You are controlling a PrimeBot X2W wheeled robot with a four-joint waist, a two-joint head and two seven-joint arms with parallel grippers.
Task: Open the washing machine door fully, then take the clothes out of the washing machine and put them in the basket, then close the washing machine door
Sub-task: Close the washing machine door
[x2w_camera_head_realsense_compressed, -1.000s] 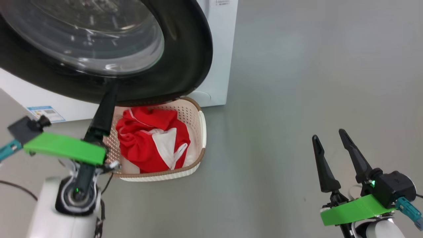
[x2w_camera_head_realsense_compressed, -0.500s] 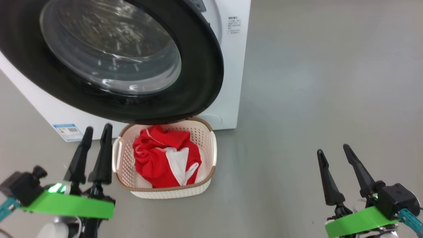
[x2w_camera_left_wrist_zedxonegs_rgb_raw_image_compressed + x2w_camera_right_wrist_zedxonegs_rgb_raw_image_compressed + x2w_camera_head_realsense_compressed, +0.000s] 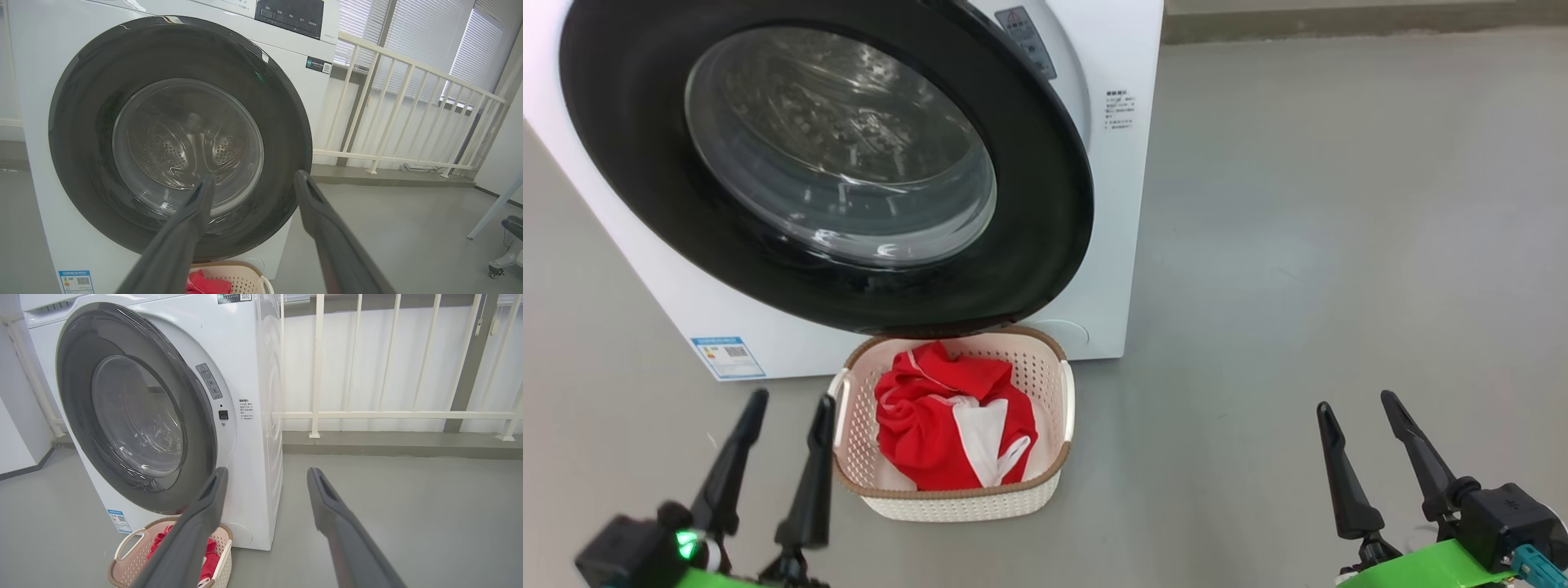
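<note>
The washing machine [image 3: 1123,204] stands white at the upper left, and its door [image 3: 1045,204], black-rimmed with a glass bowl, stands partly open from the front. The latch area still shows beside the door's right edge in the right wrist view. On the floor below the door sits the basket [image 3: 964,508] with the red and white clothes [image 3: 931,433] inside. My left gripper [image 3: 793,398] is open just left of the basket, touching nothing. My right gripper [image 3: 1355,400] is open over bare floor far to the right. The left wrist view looks past the open left gripper [image 3: 255,175] at the door [image 3: 81,102]; the right gripper [image 3: 267,470] frames the machine's corner [image 3: 253,375].
Grey floor spreads to the right of the machine. A white railing [image 3: 392,102] with blinds behind it runs along the back wall. A slanted pale leg [image 3: 494,208] and a wheeled base [image 3: 504,259] stand at the far right. A blue label [image 3: 727,357] is on the machine's lower front.
My left gripper has come off the door's lower rim and drawn back to the lower left. The head camera has pulled back, showing more of the machine. The right gripper has kept its pose.
</note>
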